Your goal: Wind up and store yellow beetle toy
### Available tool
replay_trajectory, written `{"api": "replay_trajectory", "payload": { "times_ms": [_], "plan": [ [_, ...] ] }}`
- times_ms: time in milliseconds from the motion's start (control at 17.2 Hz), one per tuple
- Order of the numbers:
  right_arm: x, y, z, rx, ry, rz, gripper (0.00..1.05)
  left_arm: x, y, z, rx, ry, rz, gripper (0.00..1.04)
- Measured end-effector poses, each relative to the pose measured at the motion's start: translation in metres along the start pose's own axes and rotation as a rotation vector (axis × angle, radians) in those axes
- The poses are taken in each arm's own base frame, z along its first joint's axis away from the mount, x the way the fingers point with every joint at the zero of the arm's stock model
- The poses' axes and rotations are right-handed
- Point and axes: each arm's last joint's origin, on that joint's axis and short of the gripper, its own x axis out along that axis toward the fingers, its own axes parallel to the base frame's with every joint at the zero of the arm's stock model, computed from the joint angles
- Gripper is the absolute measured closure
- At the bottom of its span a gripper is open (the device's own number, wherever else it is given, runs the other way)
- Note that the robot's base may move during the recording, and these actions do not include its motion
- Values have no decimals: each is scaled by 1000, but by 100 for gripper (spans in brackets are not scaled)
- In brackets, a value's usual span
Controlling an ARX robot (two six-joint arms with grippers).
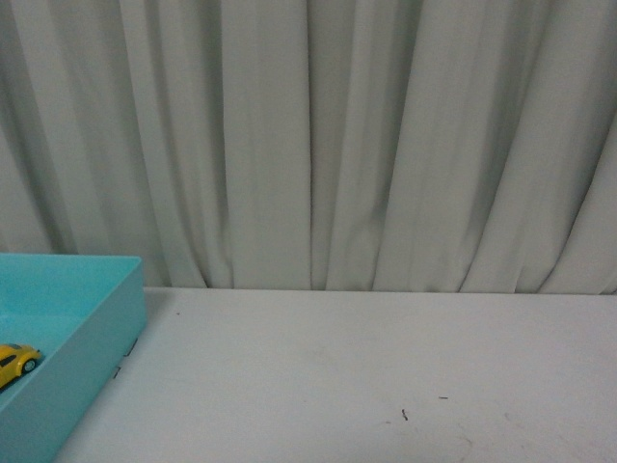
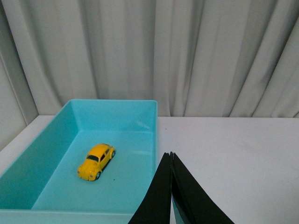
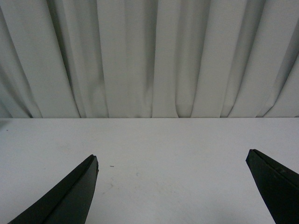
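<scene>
Neither arm appears in the front view. Left gripper [image 2: 171,156]: black fingers pressed together tip to tip, nothing between them. Right gripper [image 3: 173,161]: black fingers [image 3: 77,191] spread wide apart, one toward 8 o'clock, the other toward 4 o'clock, nothing between them.

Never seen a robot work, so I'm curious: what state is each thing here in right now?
yellow beetle toy: upright on its wheels inside the bin, not held.
turquoise bin: open-topped, on the table.
left gripper: shut, empty.
right gripper: open, empty, above bare table.
</scene>
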Motion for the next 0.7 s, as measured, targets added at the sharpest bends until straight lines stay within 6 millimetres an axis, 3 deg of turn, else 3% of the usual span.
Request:
{"api": "replay_trajectory", "payload": {
  "times_ms": [58,524,699],
  "plan": [
    [0,0,0,0,0,0,7,0,0,0,-1,0,0,98],
    [0,0,0,0,1,0,7,0,0,0,0,0,0,5],
    [0,0,0,0,-1,0,7,0,0,0,-1,-1,0,7]
  ]
}}
